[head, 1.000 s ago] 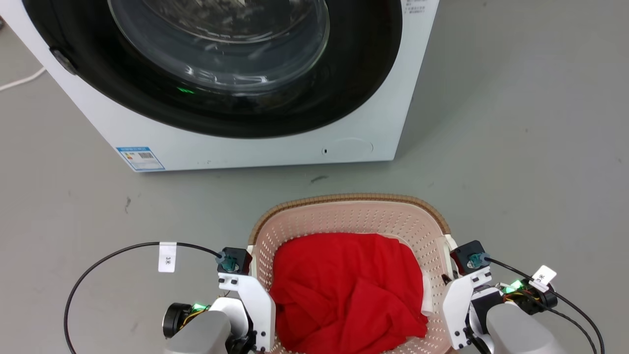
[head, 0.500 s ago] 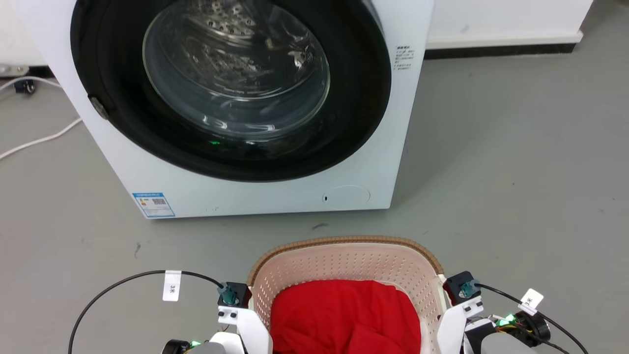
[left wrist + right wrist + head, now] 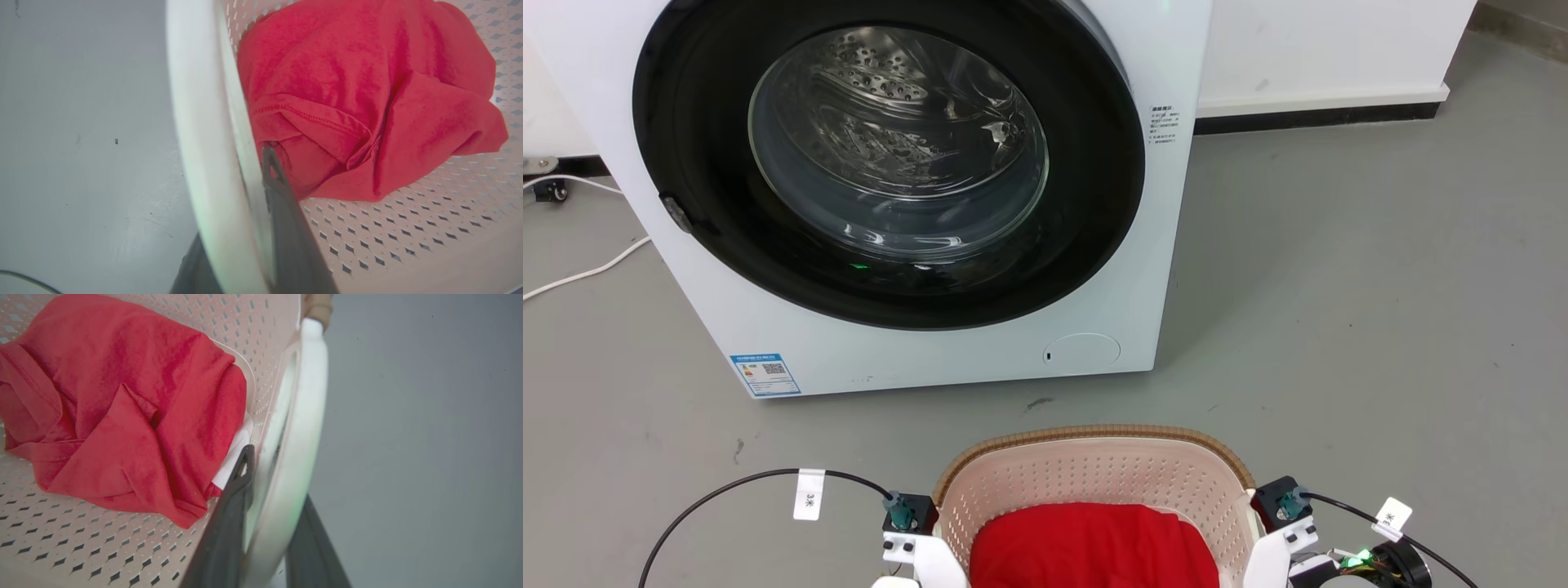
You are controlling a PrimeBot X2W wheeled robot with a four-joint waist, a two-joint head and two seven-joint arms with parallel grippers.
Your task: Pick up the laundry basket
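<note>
The laundry basket (image 3: 1094, 433), cream-pink and perforated with a brown woven rim, sits at the bottom of the head view in front of the washing machine. A red cloth (image 3: 1086, 547) lies inside it. My left gripper (image 3: 233, 196) is shut on the basket's white left handle (image 3: 204, 122), one dark finger inside the wall and one outside. My right gripper (image 3: 278, 477) clamps the white right handle (image 3: 306, 416) the same way. Both wrist camera mounts (image 3: 907, 514) (image 3: 1282, 502) flank the basket. I cannot tell whether the basket is off the floor.
A white front-loading washing machine (image 3: 915, 359) with its round glass door shut stands just beyond the basket. A white cable (image 3: 580, 273) trails on the grey floor at the left. A white wall with dark skirting (image 3: 1323, 114) runs behind. Open floor lies to the right.
The head camera has risen and tilted up, so the washing machine and basket sit lower in view and the wall appears. The basket stays between both grippers, with less of it showing.
</note>
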